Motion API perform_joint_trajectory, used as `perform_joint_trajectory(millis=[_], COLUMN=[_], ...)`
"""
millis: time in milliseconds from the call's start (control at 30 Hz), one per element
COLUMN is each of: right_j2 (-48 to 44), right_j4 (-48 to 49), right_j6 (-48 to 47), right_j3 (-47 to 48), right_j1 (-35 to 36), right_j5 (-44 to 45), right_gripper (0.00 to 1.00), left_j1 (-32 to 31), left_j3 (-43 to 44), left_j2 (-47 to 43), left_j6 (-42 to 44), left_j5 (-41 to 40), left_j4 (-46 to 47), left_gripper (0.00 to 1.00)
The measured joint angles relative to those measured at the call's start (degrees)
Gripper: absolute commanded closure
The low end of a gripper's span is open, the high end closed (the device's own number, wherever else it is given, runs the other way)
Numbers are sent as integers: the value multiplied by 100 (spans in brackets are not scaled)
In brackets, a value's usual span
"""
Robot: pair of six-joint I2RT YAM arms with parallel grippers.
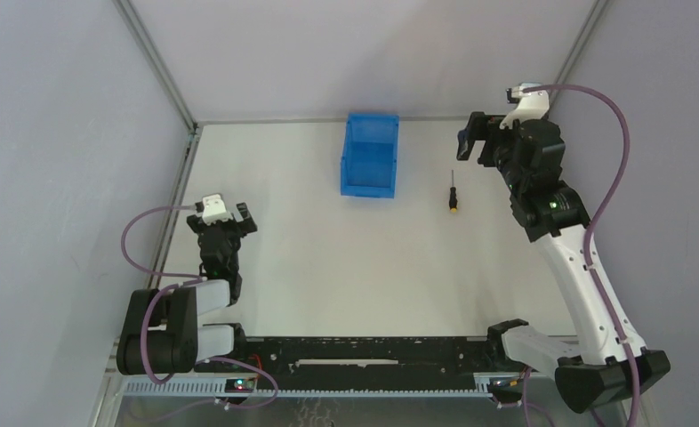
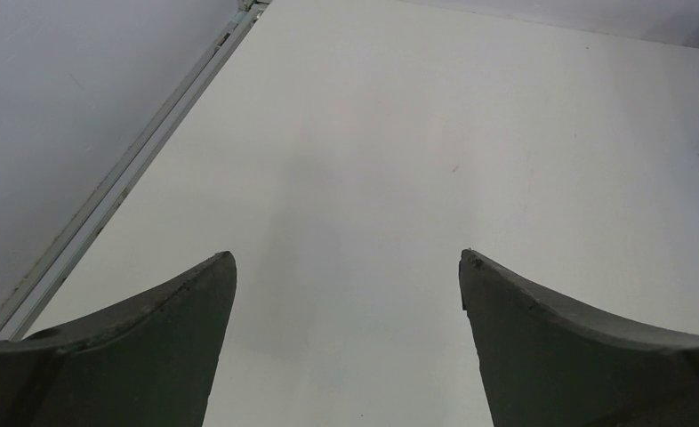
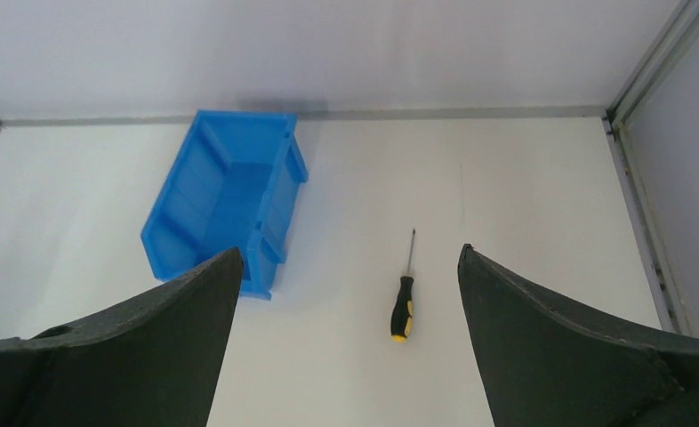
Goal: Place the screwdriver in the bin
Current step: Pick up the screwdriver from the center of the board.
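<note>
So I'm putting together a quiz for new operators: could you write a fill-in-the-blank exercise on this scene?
1. The bin is coloured ____.
2. In the top view, the screwdriver lies on the table to the ____ of the bin.
3. The right tool is ____, with nothing between its fingers.
Missing words: blue; right; open.
</note>
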Motion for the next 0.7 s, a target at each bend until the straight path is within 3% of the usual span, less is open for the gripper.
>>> perform_joint_trajectory(millis=[700], right_j2=[2791], right_j4=[-527], right_j6=[286], right_j3=[170], right_j1=[-540], right_j5=[-111], right_gripper=[0], left_j1=[0], left_j3=[0], left_j2=[0], left_j6=[0], left_j5=[0], left_j4=[0], left_gripper=[0])
